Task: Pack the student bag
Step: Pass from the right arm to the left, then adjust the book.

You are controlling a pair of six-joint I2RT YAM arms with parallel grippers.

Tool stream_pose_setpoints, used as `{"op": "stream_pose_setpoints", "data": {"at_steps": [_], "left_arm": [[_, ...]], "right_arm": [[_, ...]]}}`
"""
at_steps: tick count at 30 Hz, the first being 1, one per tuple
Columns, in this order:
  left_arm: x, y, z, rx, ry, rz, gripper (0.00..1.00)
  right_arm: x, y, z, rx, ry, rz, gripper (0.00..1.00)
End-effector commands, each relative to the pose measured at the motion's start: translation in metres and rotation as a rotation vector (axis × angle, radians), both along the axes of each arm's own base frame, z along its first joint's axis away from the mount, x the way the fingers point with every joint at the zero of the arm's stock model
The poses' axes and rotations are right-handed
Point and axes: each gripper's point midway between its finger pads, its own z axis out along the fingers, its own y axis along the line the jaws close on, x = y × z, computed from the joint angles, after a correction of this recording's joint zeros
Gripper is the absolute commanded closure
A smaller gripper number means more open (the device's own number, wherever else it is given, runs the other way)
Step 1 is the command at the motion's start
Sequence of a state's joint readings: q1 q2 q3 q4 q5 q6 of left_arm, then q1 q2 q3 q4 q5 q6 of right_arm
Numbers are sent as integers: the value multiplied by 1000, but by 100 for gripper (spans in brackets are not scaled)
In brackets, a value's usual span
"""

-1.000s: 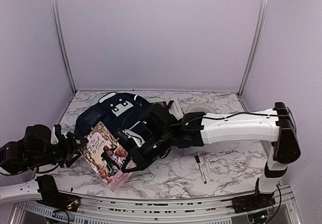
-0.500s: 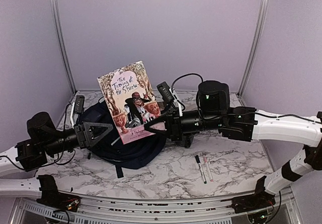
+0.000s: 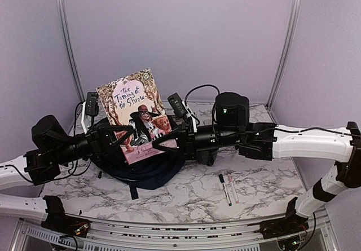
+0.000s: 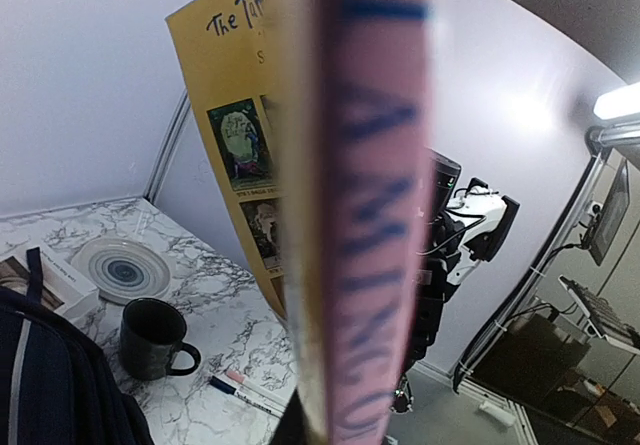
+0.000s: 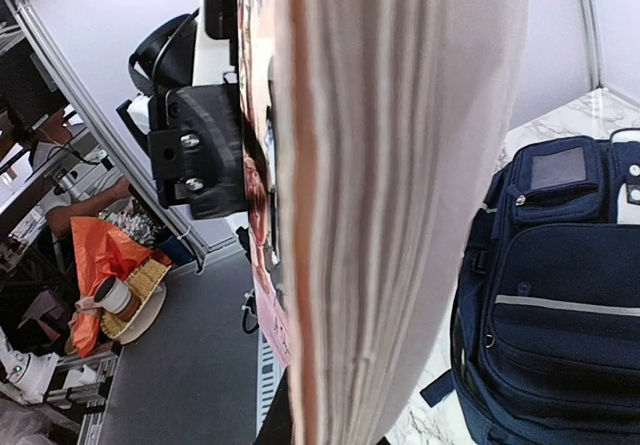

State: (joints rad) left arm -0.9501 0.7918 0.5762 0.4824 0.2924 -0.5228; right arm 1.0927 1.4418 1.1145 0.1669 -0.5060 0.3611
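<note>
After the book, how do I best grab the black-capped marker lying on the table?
Pinch the black-capped marker mid-barrel, coming straight down from above, fingers closing across its width. It lies flat, running near-to-far. The pink-capped marker lies close on its right, so finger room there looks tight.

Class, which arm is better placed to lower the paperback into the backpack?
Probably left: left gripper and right gripper both hold the pink illustrated paperback book above the navy-blue fabric backpack, but the left is taking it over as the right lets go.
</note>
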Motion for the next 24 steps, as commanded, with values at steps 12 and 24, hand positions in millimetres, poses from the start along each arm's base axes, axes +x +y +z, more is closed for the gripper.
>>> {"op": "stream_pose_setpoints", "data": {"at_steps": [12, 24], "left_arm": [[-71, 23, 38, -64, -252, -243, 100], [-70, 8, 28, -10, -237, -282, 100]], "right_arm": [[-11, -47, 49, 180, -23, 144, 4], [-73, 2, 89, 256, -64, 490, 2]]}}
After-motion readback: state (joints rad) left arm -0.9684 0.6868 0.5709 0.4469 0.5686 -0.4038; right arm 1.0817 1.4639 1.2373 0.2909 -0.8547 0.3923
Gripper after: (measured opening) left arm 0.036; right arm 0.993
